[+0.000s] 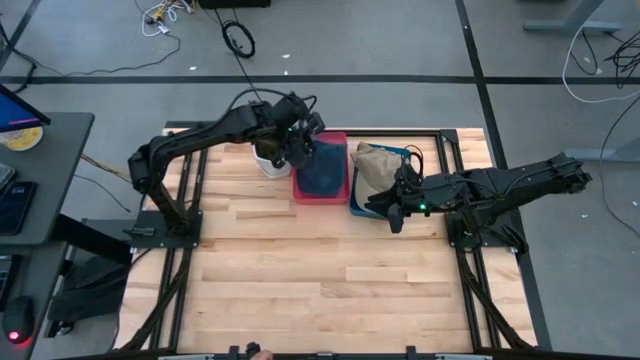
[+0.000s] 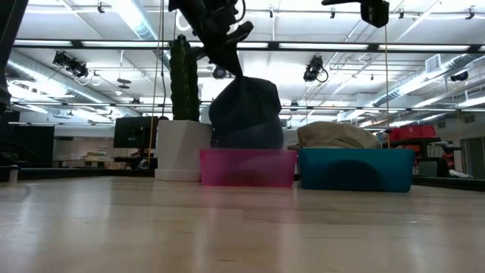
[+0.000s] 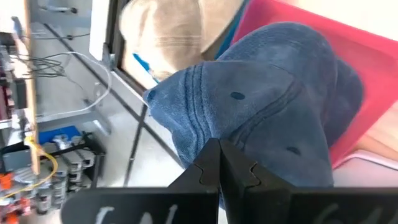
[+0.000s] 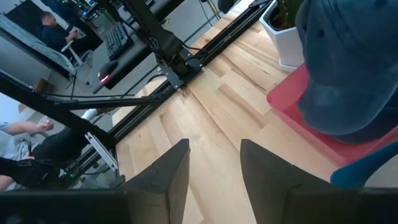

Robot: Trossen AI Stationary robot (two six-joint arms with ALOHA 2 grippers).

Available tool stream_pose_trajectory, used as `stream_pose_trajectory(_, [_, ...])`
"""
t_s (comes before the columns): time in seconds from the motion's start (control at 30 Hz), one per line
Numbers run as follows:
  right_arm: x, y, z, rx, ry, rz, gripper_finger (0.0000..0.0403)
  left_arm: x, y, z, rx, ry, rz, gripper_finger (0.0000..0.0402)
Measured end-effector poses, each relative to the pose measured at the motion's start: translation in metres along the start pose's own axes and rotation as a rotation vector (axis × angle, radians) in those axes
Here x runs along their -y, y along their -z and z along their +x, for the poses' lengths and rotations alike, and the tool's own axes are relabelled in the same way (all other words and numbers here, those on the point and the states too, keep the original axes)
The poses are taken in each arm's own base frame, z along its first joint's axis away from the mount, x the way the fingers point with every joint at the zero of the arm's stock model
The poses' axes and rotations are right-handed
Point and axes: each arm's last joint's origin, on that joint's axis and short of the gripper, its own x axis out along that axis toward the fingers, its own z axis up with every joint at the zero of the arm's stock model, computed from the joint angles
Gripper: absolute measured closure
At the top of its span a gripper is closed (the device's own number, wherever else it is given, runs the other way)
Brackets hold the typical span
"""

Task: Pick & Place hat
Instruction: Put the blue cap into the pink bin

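Observation:
A dark blue denim hat (image 1: 322, 168) hangs under my left gripper (image 1: 300, 150) above the pink bin (image 1: 297, 196). In the low view the blue hat (image 2: 246, 110) dips behind the pink bin's rim (image 2: 248, 152). My left gripper (image 3: 221, 168) is shut on the hat (image 3: 261, 106). A tan hat (image 1: 378, 165) lies in the teal bin (image 2: 356, 171) beside it. My right gripper (image 1: 392, 212) hovers at the teal bin's near side, and in its wrist view it (image 4: 214, 168) is open and holds nothing. My left gripper pinches a fold of the blue hat's crown (image 3: 217, 134) between its two shut fingers (image 3: 239, 171), coming from above and slanting from the table's left. The hat hangs below the fingers, its lower part inside the pink bin's walls; whether it touches the bottom I cannot tell.
A white pot (image 2: 182, 150) with a tall cactus (image 2: 183, 76) stands just left of the pink bin, close under my left arm. The wooden table (image 1: 320, 280) stretches toward the near edge. People sit beyond the table's left side (image 4: 53, 28).

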Motion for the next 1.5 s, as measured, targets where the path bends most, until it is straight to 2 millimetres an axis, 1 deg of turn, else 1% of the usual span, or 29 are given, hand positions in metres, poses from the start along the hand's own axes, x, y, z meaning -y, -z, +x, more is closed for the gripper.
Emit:
stream_pose_trajectory(0.17, [0.000, 0.000, 0.000, -0.001, 0.000, 0.001, 0.0256, 0.001, -0.001, 0.008, 0.001, 0.018, 0.002, 0.0401])
stream_pose_trajectory(0.57, [0.000, 0.001, 0.000, -0.005, 0.004, -0.002, 0.0256, 0.002, -0.001, 0.008, 0.027, 0.029, -0.024, 0.0401])
stream_pose_trajectory(0.9, [0.000, 0.001, 0.000, -0.005, 0.004, -0.002, 0.0256, 0.006, 0.000, 0.030, 0.027, 0.082, -0.037, 0.0401])
stream_pose_trajectory(1.03, [0.000, 0.001, 0.000, -0.007, 0.005, -0.004, 0.0256, 0.004, 0.003, 0.037, 0.024, 0.057, -0.047, 0.0401])
stream_pose_trajectory(1.13, [0.001, 0.001, 0.000, -0.010, 0.008, -0.006, 0.0256, 0.003, 0.005, 0.044, 0.020, 0.052, -0.077, 0.0401])
stream_pose_trajectory(1.33, [0.001, 0.001, 0.000, -0.014, 0.013, -0.008, 0.0256, 0.010, 0.009, 0.059, -0.028, 0.117, -0.185, 0.0401])
stream_pose_trajectory(1.43, [0.001, 0.002, 0.001, -0.016, 0.015, -0.009, 0.0256, 0.009, 0.012, 0.063, -0.075, 0.097, -0.265, 0.0401])
stream_pose_trajectory(1.5, [0.001, 0.002, 0.001, -0.016, 0.015, -0.012, 0.0256, 0.006, 0.014, 0.068, -0.110, 0.049, -0.343, 0.0401])
